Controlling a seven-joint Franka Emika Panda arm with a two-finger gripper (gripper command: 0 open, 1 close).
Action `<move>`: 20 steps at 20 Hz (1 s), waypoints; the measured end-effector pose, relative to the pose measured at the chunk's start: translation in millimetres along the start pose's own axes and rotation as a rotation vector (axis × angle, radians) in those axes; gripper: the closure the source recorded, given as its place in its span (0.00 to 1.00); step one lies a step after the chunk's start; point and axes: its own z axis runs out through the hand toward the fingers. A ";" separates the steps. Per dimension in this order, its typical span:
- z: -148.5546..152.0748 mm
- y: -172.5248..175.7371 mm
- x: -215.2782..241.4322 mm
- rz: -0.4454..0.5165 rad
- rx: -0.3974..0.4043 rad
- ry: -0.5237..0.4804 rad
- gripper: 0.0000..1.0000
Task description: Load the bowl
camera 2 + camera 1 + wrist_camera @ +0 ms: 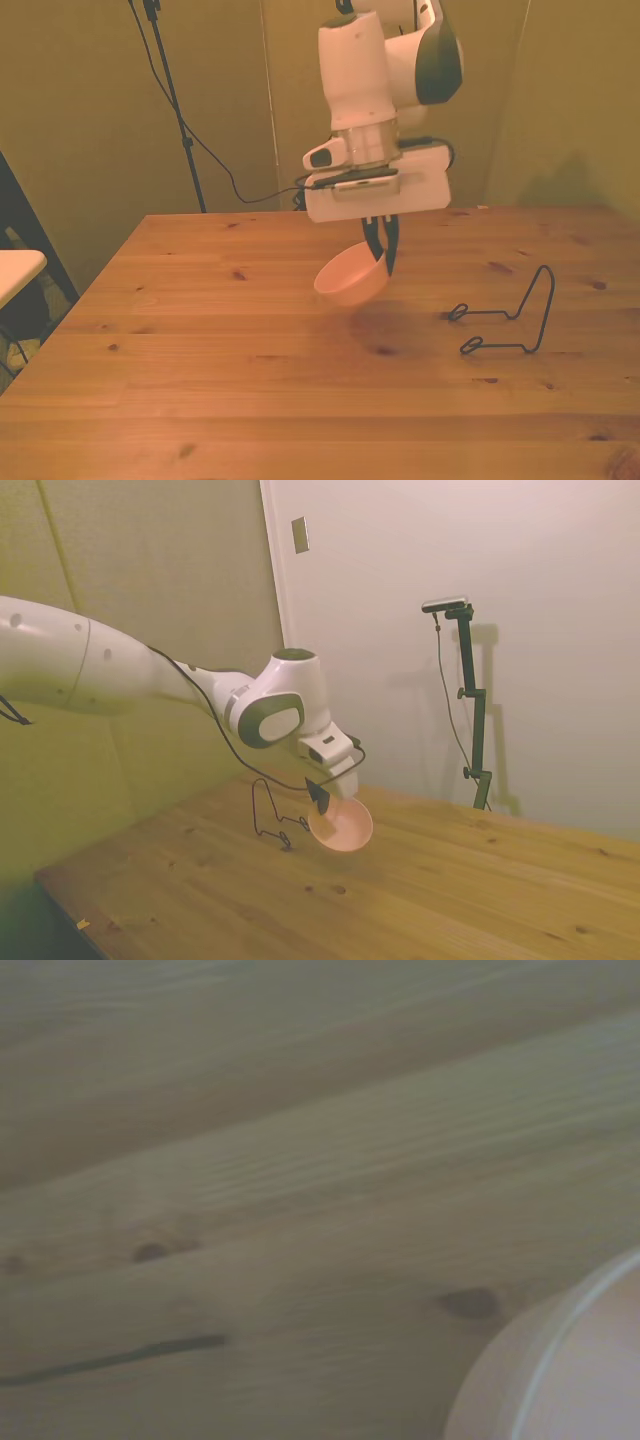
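Note:
The pale pink bowl hangs tilted in the air above the wooden table, held by its rim. My gripper is shut on that rim, with the dark fingers clamping the side toward the front view's right. In the side view the bowl's hollow faces the camera. The blurred wrist view catches a piece of the bowl over bare wood.
A thin black wire rack stands on the table at the front view's right, a short way from the bowl. The table's front edge lies well below the gripper in the front view.

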 end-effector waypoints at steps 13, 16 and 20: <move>18.6 -20.9 -11.5 -0.193 0.309 -0.388 1.00; 27.8 -20.1 -11.4 -0.205 0.336 -0.426 1.00; 41.8 -21.3 -10.7 -0.213 0.395 -0.458 1.00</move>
